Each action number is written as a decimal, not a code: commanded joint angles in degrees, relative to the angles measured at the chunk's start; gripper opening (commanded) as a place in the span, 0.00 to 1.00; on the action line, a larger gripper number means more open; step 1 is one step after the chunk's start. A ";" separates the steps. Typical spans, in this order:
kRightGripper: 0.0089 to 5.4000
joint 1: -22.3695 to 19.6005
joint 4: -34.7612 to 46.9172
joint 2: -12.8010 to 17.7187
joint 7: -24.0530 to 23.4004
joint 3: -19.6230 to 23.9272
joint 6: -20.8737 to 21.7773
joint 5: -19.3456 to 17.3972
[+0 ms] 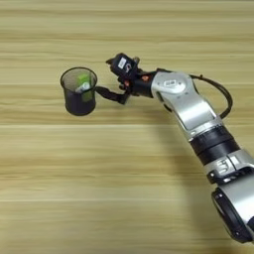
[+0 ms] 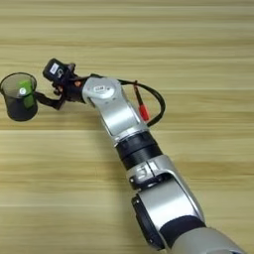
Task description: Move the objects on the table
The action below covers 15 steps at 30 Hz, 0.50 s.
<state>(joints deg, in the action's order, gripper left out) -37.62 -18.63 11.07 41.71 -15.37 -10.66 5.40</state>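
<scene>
A bright green block [image 1: 83, 84] stands inside the black mesh cup [image 1: 78, 101] on the left part of the light-wood table [image 1: 124, 188]. Just right of the cup's rim my right gripper [image 1: 103, 76] is open, and its lower black finger [image 1: 110, 94] reaches to the cup's side. Nothing is between the fingers. In the right eye view a slim red pen [image 2: 143, 111] lies on the table behind my silver forearm [image 2: 116, 111], partly crossed by the arm's black cable. In the left eye view the arm hides the pen.
My forearm [image 1: 198, 116] stretches from the lower right corner diagonally up to the cup. A black cable loop [image 1: 224, 96] sticks out beside it. Bare wood lies to the left of the arm and in front of the cup.
</scene>
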 commanded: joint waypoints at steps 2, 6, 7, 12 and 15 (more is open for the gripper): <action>0.92 -0.92 7.50 2.34 -2.12 3.89 0.63 -1.48; 0.97 2.46 11.94 3.61 -2.35 5.18 0.13 -1.68; 0.99 3.25 12.82 3.94 -2.42 5.45 -0.02 -1.76; 0.99 5.97 14.84 4.98 -3.71 7.51 -0.51 -2.32; 0.99 7.47 15.66 5.13 -5.68 9.20 0.35 -2.49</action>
<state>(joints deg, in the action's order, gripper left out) -27.59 -6.41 15.08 38.90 -8.84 -11.98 3.90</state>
